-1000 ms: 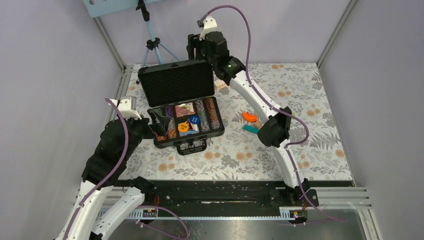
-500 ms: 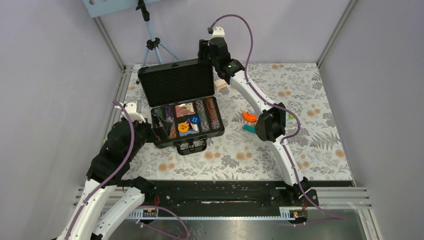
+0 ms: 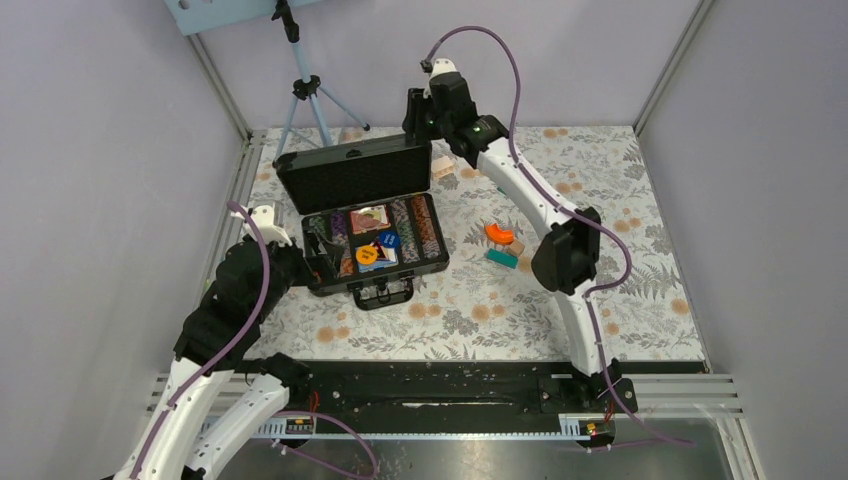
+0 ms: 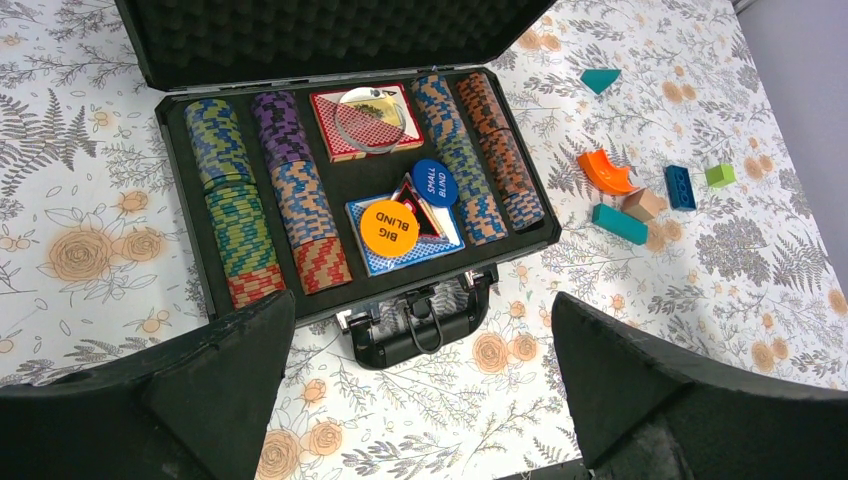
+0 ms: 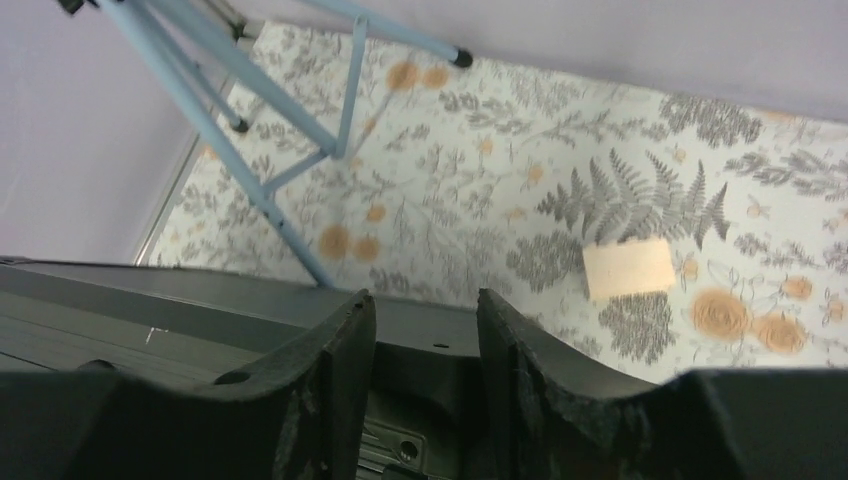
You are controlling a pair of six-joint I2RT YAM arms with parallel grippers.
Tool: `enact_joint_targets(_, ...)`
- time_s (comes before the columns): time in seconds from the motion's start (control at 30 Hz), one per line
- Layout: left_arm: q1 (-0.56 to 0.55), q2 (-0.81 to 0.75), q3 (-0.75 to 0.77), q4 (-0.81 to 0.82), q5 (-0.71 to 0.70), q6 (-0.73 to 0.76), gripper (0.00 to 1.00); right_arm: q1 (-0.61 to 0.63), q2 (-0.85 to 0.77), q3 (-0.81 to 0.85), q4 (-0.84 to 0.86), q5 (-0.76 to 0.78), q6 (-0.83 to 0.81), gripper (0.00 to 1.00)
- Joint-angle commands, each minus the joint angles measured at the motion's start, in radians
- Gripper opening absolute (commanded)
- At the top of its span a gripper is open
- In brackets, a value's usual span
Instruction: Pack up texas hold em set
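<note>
Top external view: the black briefcase (image 3: 400, 276) of the texas hold em set lies left of centre on the floral surface (image 3: 640, 250). Its foam-lined lid (image 3: 352, 178) is raised at the upper edge, and its handle (image 3: 385, 293) points toward the bottom of the frame. The right arm reaches to the lid's upper right corner. In the right wrist view the right fingers (image 5: 330, 400) stand partly apart with the dark lid edge between them; I cannot tell whether they press on it. Beyond them lie a tan block (image 5: 628, 268) and the legs of a blue tripod (image 5: 270, 200).

In the left wrist view the left fingers (image 4: 220, 380) are spread wide and hold nothing, at the bottom of the frame just below the case. Rows of striped poker chips (image 4: 240, 200) fill the base at left and right. Between them are a red card deck (image 4: 340, 140) and a blue one (image 4: 450, 232). An orange disc (image 4: 388, 227) and a blue disc (image 4: 434, 183) lie on the blue deck. At the right of this view, well apart from the case, are an orange curved block (image 4: 605, 170) and a teal block (image 4: 618, 222).
</note>
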Motion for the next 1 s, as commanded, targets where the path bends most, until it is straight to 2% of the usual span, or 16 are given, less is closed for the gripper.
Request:
enact_joint_targets(0.0,0.005,0.001,0.04,-0.004,-0.02,-0.009,0.99,0.012,-0.112,-0.092,-0.117,-0.139,0.043,0.49)
enact_joint_targets(0.07,0.006,0.001,0.046,-0.015,-0.029,-0.012,0.99,0.023,-0.137,-0.14,-0.123,-0.177,0.04,0.48)
enact_joint_targets(0.23,0.006,-0.018,0.054,-0.027,-0.035,-0.031,0.99,0.059,-0.255,-0.328,-0.104,-0.135,0.006,0.5)
enact_joint_targets(0.4,0.006,-0.037,0.064,-0.041,-0.027,-0.034,0.99,0.062,-0.466,-0.617,0.071,-0.083,0.052,0.5)
enact_joint_targets(0.67,0.005,-0.047,0.078,-0.064,-0.028,-0.04,0.99,0.062,-0.654,-0.801,0.069,-0.061,0.084,0.52)
enact_joint_targets(0.8,0.005,-0.022,0.076,-0.081,-0.015,-0.058,0.99,0.062,-0.719,-0.847,-0.013,-0.027,0.098,0.61)
enact_joint_targets(0.97,0.005,0.02,0.057,-0.096,-0.005,-0.093,0.99,0.06,-0.773,-0.876,-0.131,0.053,0.027,0.78)
